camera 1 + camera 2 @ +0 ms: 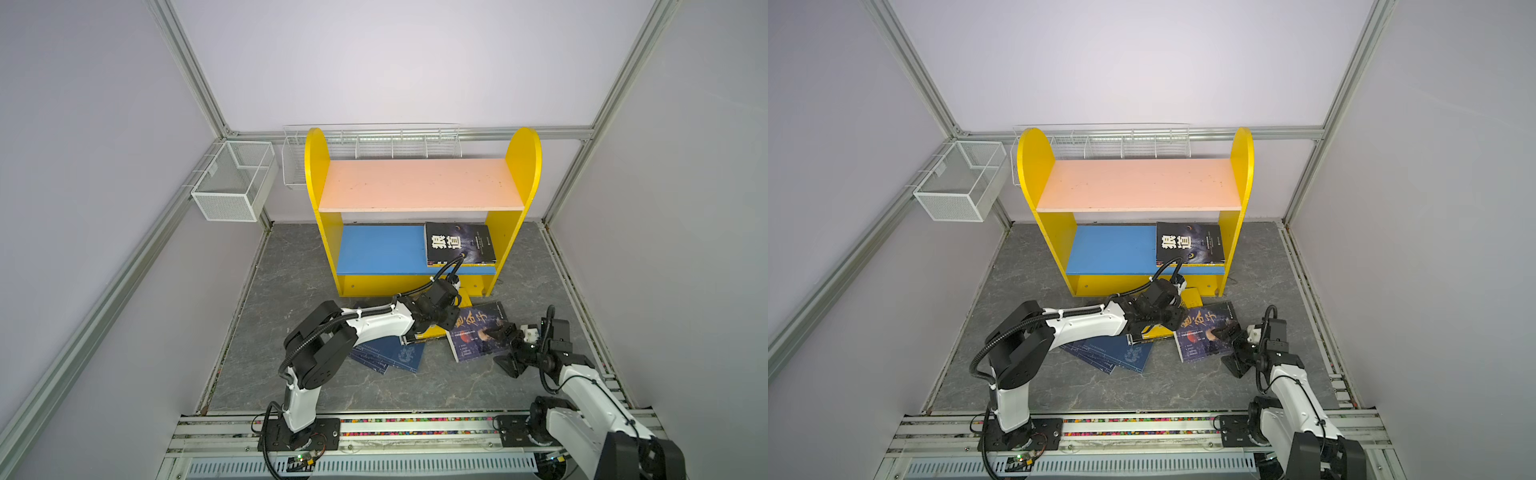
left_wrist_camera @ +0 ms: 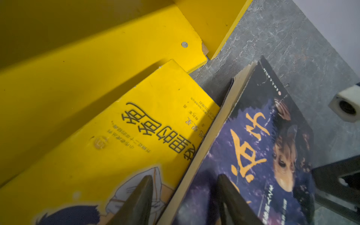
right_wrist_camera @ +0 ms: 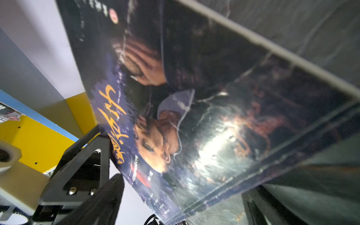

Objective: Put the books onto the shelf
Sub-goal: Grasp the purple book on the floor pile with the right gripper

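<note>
Purple book (image 1: 471,343): lies on counter (image 1: 332,386), one edge lapped over yellow book (image 2: 136,126), seemingly so that the edge can be gripped.
Left tool (image 2: 184,177): parted, set astride that edge.
Right tool (image 1: 498,349): spread wide, one finger (image 1: 493,332) laid on the cover, probably to steady it.
Black book (image 1: 457,243): already shelved on the lower board of the shelf (image 1: 316,174).

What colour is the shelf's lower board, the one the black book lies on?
The lower board is blue, clearest in both top views.

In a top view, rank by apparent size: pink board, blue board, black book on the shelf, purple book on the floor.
1. pink board
2. blue board, visible part
3. black book and purple book: look alike, and the purple one is partly covered, so I have not ranked them.
</note>
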Robot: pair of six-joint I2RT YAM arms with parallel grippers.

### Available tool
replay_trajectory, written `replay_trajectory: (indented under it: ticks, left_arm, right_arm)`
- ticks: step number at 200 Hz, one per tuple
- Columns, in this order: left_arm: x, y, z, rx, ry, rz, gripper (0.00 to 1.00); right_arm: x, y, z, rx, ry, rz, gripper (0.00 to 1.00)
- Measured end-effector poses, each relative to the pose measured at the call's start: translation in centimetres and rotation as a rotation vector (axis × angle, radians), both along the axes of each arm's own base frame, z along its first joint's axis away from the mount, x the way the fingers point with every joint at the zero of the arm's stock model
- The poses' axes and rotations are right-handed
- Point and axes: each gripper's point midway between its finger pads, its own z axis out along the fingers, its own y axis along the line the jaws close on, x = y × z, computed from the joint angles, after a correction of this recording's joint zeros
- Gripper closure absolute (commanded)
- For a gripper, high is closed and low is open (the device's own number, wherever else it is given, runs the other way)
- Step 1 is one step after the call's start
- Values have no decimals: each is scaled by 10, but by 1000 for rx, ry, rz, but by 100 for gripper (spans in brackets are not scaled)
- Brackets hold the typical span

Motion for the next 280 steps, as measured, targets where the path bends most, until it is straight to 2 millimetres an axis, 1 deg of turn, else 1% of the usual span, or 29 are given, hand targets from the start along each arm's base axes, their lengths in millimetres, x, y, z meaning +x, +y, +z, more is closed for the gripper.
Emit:
replay_trajectory:
  ticks: [13, 34, 58, 109, 135, 160, 187, 218, 231, 246, 262, 280]
  left_arm:
    - [0, 0, 0, -4, 2, 2, 52]
    - [-1, -1, -1, -11, 8, 3, 53]
    - [-2, -1, -2, -21, 12, 4, 53]
    - [-1, -2, -4, -52, 18, 4, 54]
    - [0, -2, -4, -76, 26, 4, 54]
    - [1, -2, -3, -99, 38, 4, 55]
    - [1, -2, -3, -116, 46, 3, 55]
    - [1, -1, -3, -126, 47, 0, 55]
    - [2, 0, -3, -130, 45, 2, 55]
    - [4, 1, -3, -139, 49, 8, 55]
    - [4, 2, -2, -154, 56, 12, 54]
    - [4, 3, 0, -174, 71, 20, 49]
  right_arm:
    - [0, -1, 1, 2, -19, -26, 11]
    - [0, -6, 2, -7, -45, -70, 21]
    - [8, -10, 11, -5, -89, -113, 33]
    - [25, -14, 25, -2, -165, -155, 48]
    - [27, -12, 27, -10, -174, -148, 50]
    - [26, -3, 24, -28, -171, -118, 53]
    - [26, 6, 19, -49, -163, -89, 63]
    - [28, 7, 18, -68, -167, -90, 77]
    - [32, 7, 27, -80, -202, -81, 85]
    - [36, 7, 42, -93, -255, -68, 91]
    - [39, 7, 56, -105, -300, -57, 94]
    - [39, 8, 65, -115, -327, -43, 94]
